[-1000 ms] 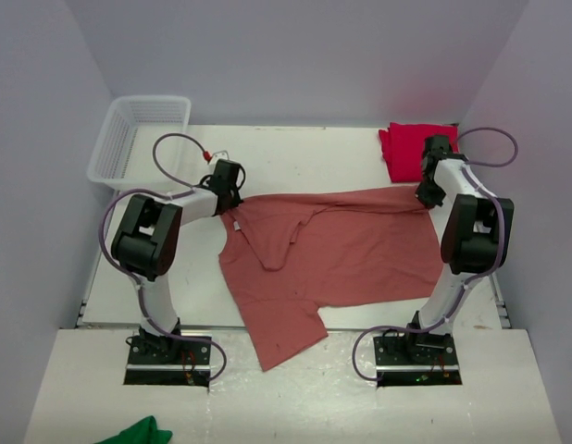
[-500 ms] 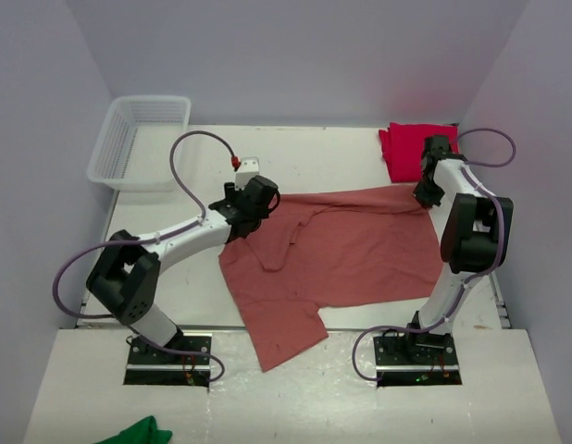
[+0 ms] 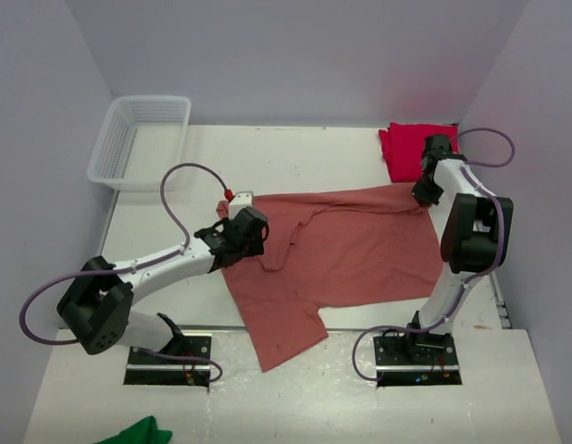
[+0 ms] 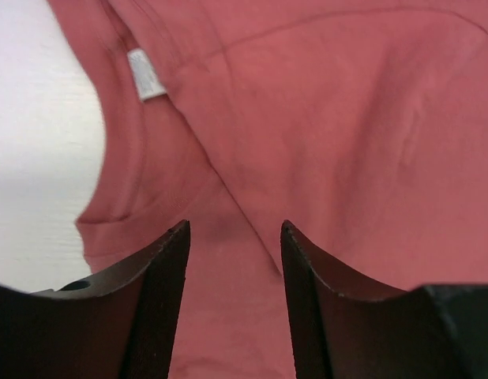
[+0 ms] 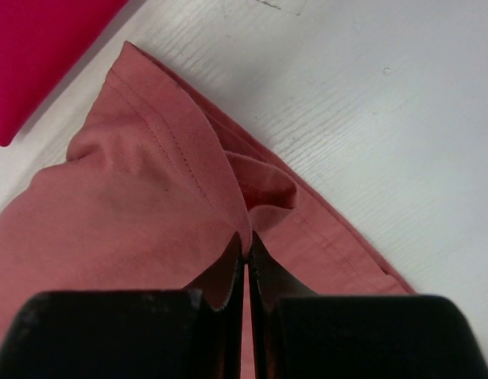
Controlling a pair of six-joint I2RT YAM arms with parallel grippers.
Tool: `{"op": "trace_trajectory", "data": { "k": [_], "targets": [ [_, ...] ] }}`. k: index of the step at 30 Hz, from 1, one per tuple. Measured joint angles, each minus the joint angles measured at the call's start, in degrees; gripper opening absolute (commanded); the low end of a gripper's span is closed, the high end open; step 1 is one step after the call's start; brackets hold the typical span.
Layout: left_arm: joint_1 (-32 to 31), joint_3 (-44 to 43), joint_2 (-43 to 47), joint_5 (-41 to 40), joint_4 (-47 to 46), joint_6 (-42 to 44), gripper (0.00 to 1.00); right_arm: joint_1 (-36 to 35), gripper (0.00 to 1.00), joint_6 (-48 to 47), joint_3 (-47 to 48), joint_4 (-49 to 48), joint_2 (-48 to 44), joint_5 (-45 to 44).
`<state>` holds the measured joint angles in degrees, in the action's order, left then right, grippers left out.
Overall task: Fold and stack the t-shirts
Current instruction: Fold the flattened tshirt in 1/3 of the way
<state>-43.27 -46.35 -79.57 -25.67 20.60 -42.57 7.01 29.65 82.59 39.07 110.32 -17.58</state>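
Left jaws now above salmon t-shirt point(image 4: 347, 118)

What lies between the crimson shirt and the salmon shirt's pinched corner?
Only a narrow strip of bare table, which shows in the right wrist view. The crimson shirt and the salmon shirt do not touch there.

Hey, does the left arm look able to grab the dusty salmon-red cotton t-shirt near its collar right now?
Probably yes: the left gripper hangs open right over the dusty salmon-red cotton t-shirt, near its white collar tag, with nothing between.
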Motion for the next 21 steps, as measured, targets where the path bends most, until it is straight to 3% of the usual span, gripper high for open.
{"op": "trace_trajectory", "data": {
  "k": [8,21],
  "targets": [
    [-4.1,3.2,1.2,6.0,-2.0,-3.5,0.53,-0.1,0.0,-0.1,0.0,-0.2,0.0,0.7],
    [-4.5,4.3,-0.9,12.0,-7.5,-5.2,0.46,-0.2,0.0,-0.1,0.0,-0.2,0.0,0.7]
  ]
}}
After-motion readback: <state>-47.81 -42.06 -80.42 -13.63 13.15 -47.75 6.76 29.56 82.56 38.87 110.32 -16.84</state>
